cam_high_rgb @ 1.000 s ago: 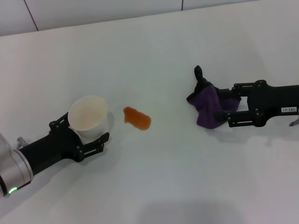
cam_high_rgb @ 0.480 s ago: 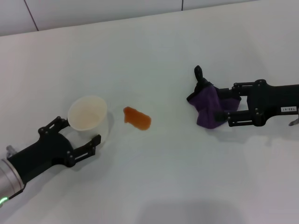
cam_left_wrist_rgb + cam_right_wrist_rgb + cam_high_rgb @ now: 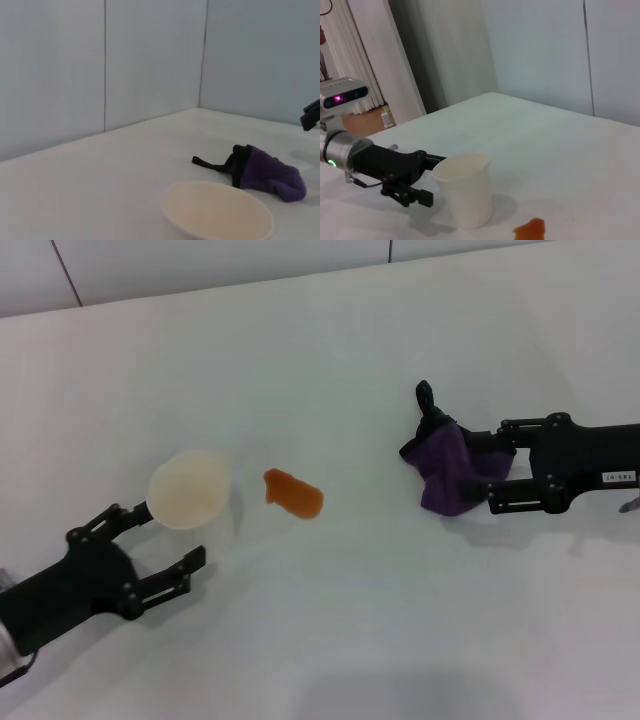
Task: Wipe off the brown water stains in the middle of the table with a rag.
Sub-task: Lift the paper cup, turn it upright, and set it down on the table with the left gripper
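Observation:
The brown water stain is a small orange-brown blob on the white table; it also shows in the right wrist view. The purple rag with its black tail lies right of it, below the fingers of my right gripper, which is open. In the left wrist view the rag rests on the table. My left gripper is open and empty, drawn back a little from the white paper cup, which stands upright left of the stain.
The cup stands close to the stain, with the left gripper just to its near left. A wall runs along the table's far edge.
My left gripper has let go of the cup and backed away toward the near left. The cup stays standing. The right arm and rag have not moved.

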